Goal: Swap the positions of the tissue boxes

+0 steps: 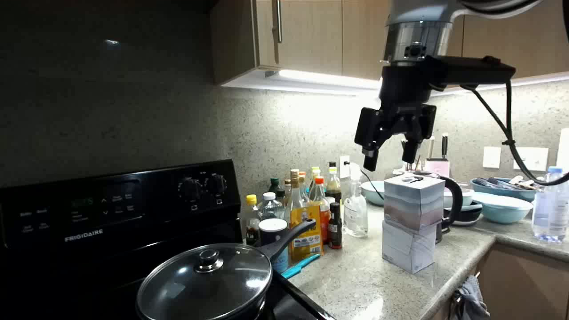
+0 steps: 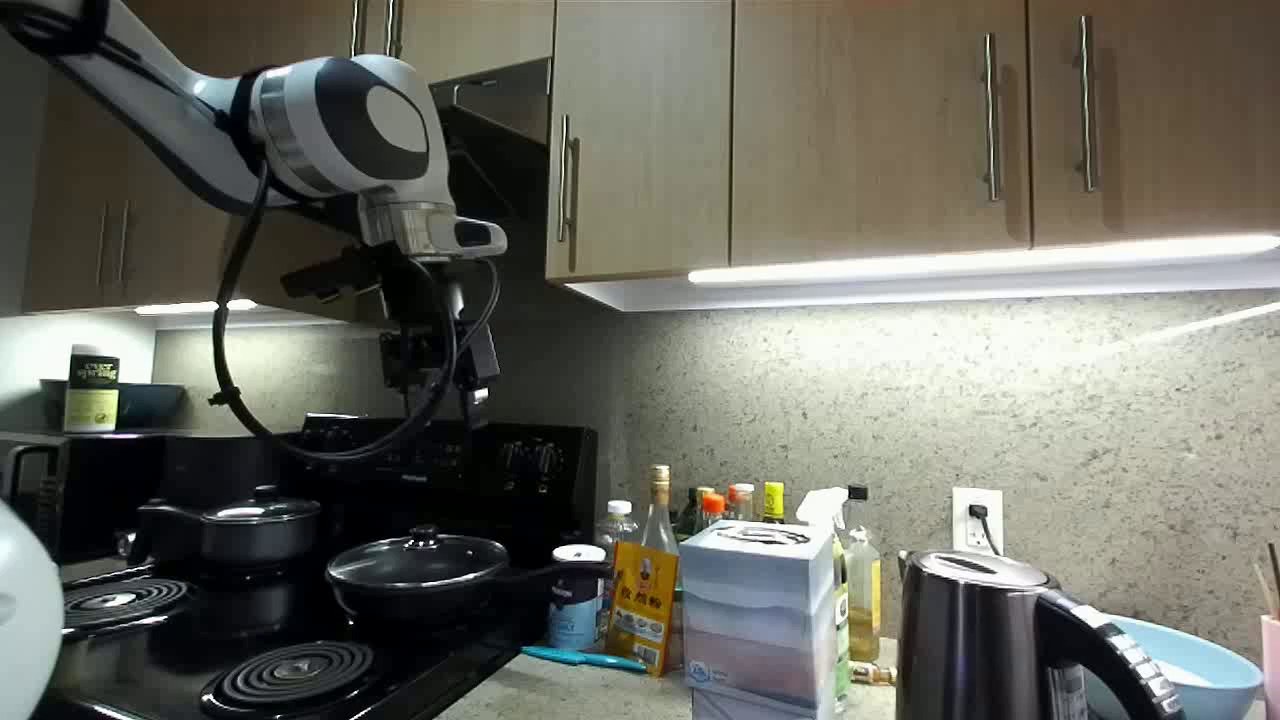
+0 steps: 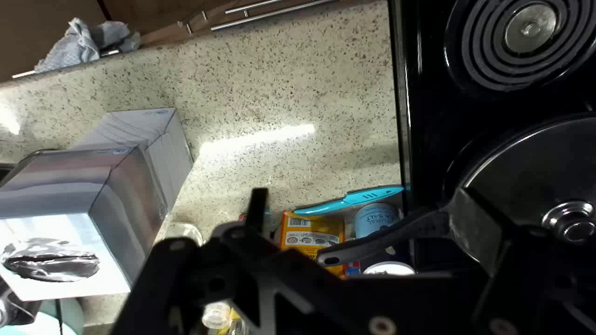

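The two tissue boxes are stacked on the counter. The banded grey-lavender box [image 1: 413, 202] sits on top of the whitish box [image 1: 408, 249], turned slightly relative to it. In an exterior view the grey-lavender box [image 2: 760, 620] hides most of what is behind it, and the whitish box shows only as a strip at the frame's bottom. In the wrist view the grey-lavender box [image 3: 60, 181] and the whitish box [image 3: 170, 156] lie left of the jaws. My gripper [image 1: 390, 159] is open and empty, in the air higher than the stack and apart from it. It also shows in an exterior view [image 2: 440, 395].
The steel kettle [image 2: 975, 640] stands close beside the stack. Several bottles, a yellow packet [image 1: 306, 231] and a spray bottle [image 1: 355, 209] stand along the wall. A lidded pan [image 1: 209, 280] sits on the stove, its handle over the counter near a turquoise knife [image 3: 354, 200].
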